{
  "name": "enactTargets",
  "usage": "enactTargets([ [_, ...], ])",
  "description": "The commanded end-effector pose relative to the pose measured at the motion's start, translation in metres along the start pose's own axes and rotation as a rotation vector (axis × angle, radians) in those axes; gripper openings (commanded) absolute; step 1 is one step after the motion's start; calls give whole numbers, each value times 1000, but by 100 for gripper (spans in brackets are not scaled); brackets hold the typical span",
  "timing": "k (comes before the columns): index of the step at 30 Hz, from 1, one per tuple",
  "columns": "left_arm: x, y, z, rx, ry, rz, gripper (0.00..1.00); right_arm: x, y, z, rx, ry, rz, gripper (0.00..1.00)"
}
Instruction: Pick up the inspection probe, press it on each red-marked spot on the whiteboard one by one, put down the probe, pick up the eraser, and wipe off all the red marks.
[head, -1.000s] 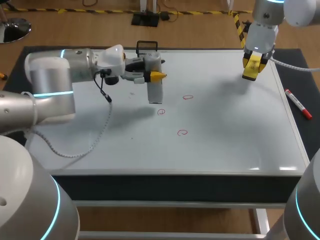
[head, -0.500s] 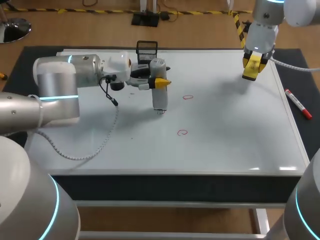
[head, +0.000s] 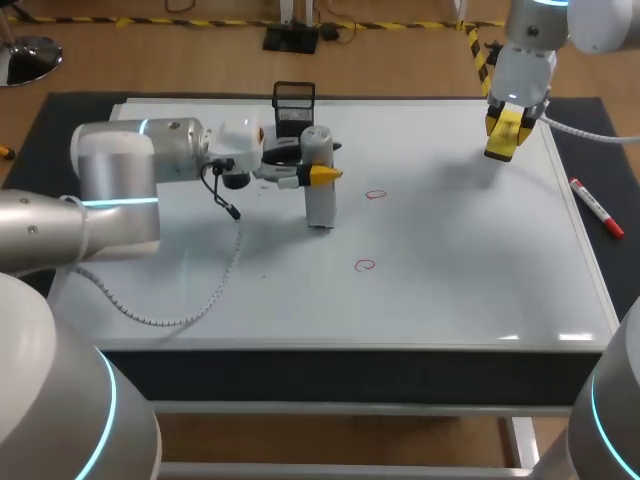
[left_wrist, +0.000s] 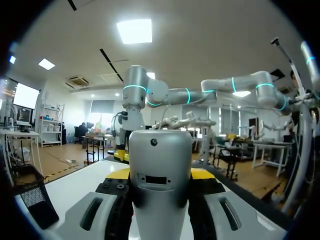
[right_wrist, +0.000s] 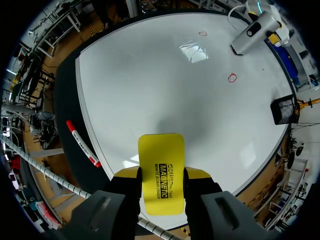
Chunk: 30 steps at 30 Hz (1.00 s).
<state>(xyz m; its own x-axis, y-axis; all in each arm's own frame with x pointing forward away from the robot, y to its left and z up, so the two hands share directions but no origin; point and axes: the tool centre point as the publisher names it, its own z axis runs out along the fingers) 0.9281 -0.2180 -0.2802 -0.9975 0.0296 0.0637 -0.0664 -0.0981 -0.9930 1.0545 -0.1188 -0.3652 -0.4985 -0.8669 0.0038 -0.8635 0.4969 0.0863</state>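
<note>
**Probe pressed to the whiteboard**

My left gripper (left_wrist: 160, 174) clamps the probe (head: 318, 195) high on its body. It stands upright, tip on the whiteboard (head: 450, 270) near the middle. It looks rigid, smooth and probably slippery. My right gripper (right_wrist: 161, 175) pinches the eraser (right_wrist: 161, 157) above the whiteboard's far right corner.

The head view looks down on the whole whiteboard (head: 450, 290) from behind. The left wrist view faces level, close against the probe (left_wrist: 160, 170). The right wrist view looks down from high, sharing both.
</note>
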Motion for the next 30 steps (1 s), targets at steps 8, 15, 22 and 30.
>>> enactTargets([
  [8, -1, 5, 0, 10, 8, 0, 0, 0, -1, -1, 0, 3, -2, 0],
  [15, 0, 4, -1, 9, 7, 3, 0, 0, -1, -1, 0, 3, -2, 0],
  [22, 0, 4, -1, 7, 4, 5, 0, 0, -1, -1, 0, 3, -2, 0],
  [30, 0, -5, -2, 6, 2, 15, 0, 0, -1, -1, 0, 3, -2, 0],
])
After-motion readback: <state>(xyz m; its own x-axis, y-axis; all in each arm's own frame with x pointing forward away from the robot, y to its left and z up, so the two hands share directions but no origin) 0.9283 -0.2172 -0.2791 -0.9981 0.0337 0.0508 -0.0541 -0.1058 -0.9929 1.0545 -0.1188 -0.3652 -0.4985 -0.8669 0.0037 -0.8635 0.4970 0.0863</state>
